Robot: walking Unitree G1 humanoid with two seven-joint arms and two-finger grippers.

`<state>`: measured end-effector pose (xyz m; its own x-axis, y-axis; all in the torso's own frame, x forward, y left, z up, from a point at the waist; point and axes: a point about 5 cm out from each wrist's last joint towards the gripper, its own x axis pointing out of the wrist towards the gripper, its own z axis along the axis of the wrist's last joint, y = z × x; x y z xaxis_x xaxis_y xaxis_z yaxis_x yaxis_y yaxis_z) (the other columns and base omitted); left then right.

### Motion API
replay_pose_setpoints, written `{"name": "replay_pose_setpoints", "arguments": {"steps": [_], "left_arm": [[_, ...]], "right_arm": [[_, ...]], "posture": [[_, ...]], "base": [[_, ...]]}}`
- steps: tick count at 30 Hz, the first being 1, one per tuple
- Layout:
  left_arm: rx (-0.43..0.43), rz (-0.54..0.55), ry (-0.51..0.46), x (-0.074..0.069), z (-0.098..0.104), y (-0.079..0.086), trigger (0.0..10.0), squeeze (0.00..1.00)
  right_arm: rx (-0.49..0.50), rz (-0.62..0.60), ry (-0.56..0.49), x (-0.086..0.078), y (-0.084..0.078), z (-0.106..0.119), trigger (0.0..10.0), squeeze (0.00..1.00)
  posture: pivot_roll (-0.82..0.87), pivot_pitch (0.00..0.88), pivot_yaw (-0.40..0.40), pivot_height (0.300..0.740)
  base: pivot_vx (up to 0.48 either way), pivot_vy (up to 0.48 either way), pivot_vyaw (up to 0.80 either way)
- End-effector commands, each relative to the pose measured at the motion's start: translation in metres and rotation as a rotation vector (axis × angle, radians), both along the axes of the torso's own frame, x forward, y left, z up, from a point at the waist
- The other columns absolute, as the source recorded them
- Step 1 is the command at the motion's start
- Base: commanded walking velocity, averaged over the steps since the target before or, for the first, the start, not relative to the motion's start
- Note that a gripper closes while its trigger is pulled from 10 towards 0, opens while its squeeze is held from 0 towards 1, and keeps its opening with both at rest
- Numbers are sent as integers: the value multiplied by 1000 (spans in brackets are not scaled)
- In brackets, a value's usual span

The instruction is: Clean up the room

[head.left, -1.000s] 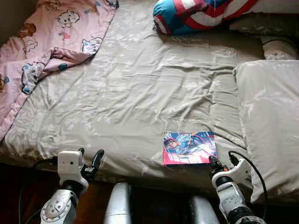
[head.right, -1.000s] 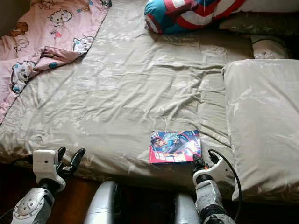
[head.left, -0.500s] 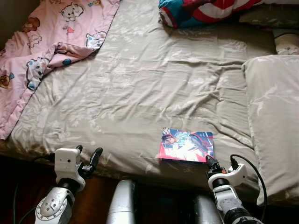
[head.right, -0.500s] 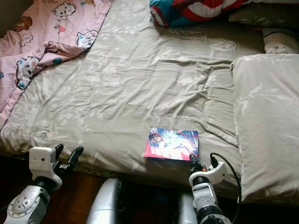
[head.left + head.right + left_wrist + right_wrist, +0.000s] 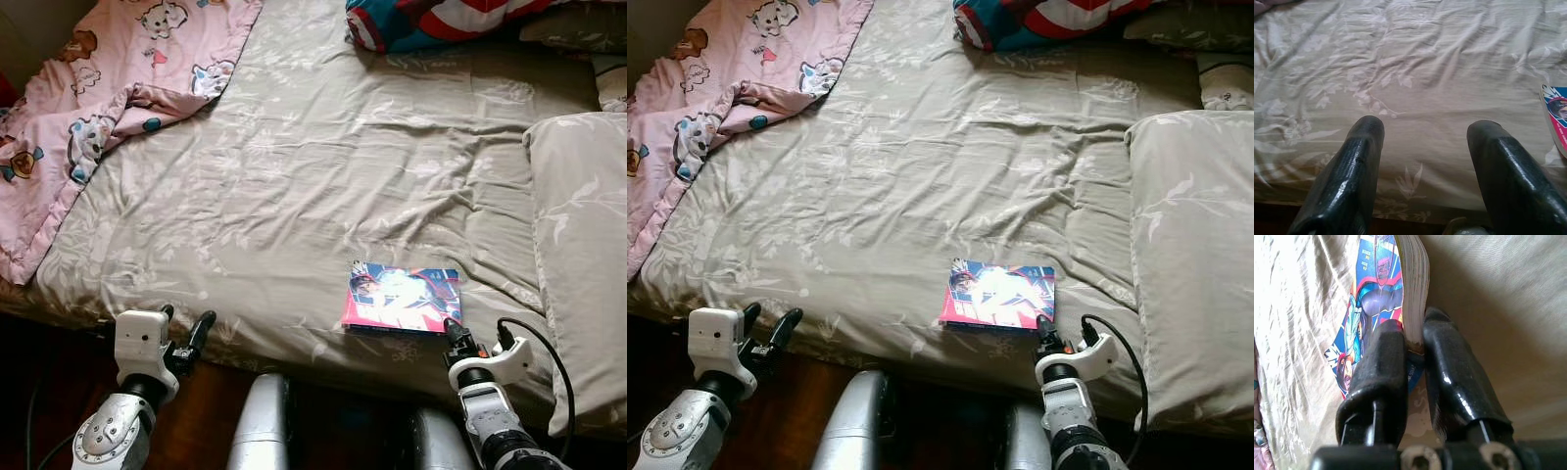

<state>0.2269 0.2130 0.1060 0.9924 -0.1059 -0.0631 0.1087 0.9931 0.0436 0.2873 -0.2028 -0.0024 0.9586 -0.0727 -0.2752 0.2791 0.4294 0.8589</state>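
A colourful comic book (image 5: pixel 402 298) is held tilted up off the grey-beige bedspread (image 5: pixel 323 176) near the bed's front edge. My right gripper (image 5: pixel 452 331) is at the book's near right corner and is shut on it. In the right wrist view the two black fingers (image 5: pixel 1386 367) pinch the book's (image 5: pixel 1369 298) page edge between them. My left gripper (image 5: pixel 186 323) hovers open at the bed's front edge on the left, holding nothing. Its fingers (image 5: pixel 1359 161) point over bare sheet, with the book's corner (image 5: pixel 1557 115) off to one side.
A pink cartoon-print blanket (image 5: pixel 98 88) is bunched at the bed's far left. A red, white and blue cushion (image 5: pixel 431 18) lies at the head end. A large grey pillow (image 5: pixel 583 245) fills the right side. Dark floor (image 5: pixel 59 392) lies below the bed edge.
The camera has shifted, so the whole bed sits a little differently in frame. My right gripper has stayed at the book's near right corner. The left arm has barely moved.
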Motion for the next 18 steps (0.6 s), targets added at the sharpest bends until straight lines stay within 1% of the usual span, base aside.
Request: {"name": "replay_pose_setpoints", "arguments": {"steps": [1, 9, 11, 12, 15, 16, 17, 18], "left_arm": [[21, 4, 34, -5, -5, 3, 10000, 0], [23, 5, 31, -4, -4, 4, 10000, 0], [24, 6, 28, -3, -3, 4, 10000, 0], [25, 6, 28, -3, -3, 4, 10000, 0], [24, 5, 28, -3, -3, 4, 10000, 0], [23, 4, 28, -3, -3, 4, 10000, 0], [22, 4, 27, -3, -3, 3, 10000, 0], [21, 4, 26, -2, -3, 3, 10000, 0]], "right_arm": [[-6, -21, 54, -11, -2, -11, 10000, 514], [-25, -37, 86, -15, -5, -14, 10000, 502], [-26, -49, 100, -17, -7, -15, 10000, 467], [-28, -52, 110, -18, -7, -17, 10000, 365], [-29, -53, 123, -21, -7, -19, 10000, 365], [-34, -58, 146, -25, -6, -23, 10000, 110], [-39, -63, 165, -28, -6, -26, 10000, 0], [-43, -68, 178, -30, -7, -27, 10000, 0]], "posture": [[234, 347, 112, 655], [236, 345, 110, 655], [234, 345, 110, 655], [232, 344, 109, 655], [230, 343, 108, 655], [229, 342, 107, 655], [229, 342, 107, 655], [228, 341, 106, 655]], "base": [[0, 0, 0], [0, 0, 0], [0, 0, 0], [0, 0, 0], [0, 0, 0], [0, 0, 0], [0, 0, 0], [0, 0, 0]]}}
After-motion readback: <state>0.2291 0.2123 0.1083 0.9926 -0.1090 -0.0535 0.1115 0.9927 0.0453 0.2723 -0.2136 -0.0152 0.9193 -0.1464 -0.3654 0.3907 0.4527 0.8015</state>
